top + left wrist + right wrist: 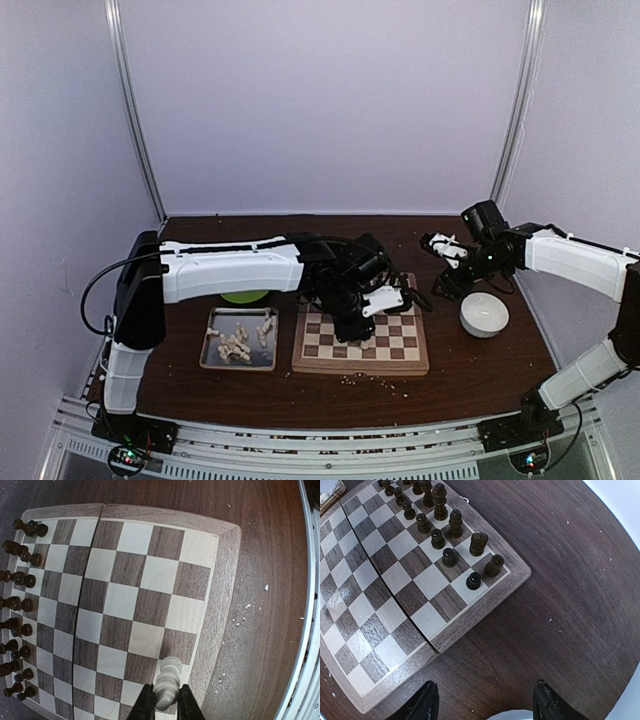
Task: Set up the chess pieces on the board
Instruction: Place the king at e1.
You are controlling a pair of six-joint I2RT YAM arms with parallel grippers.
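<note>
Small cream-white turned chess piece (169, 674): it sits pinched between the black fingers of your left gripper (166, 701), over the pale and dark squares at the edge of the square wooden checkered board (226, 595), close to the tan rim. Whether its foot touches the board, I cannot tell. Judge it very light, stiff and smooth. It is round in section, so it can twist or squirt out of a loose pinch, and with its narrow foot it tips easily once let go. Best hold is across the stem below the collar, axis upright. The left claw is closed narrow on one end of the piece, the rest jutting past the fingertips. The dark brown-black pieces (449, 539) stand in two rows along the opposite side of the board, well apart from this one. More cream pieces lie heaped in the silver rectangular metal tray (211, 336) just beside the board. Your right gripper (485, 705) hangs over bare dark wooden table (570, 605) off the board's corner, jaws spread wide, holding nothing and touching nothing.
</note>
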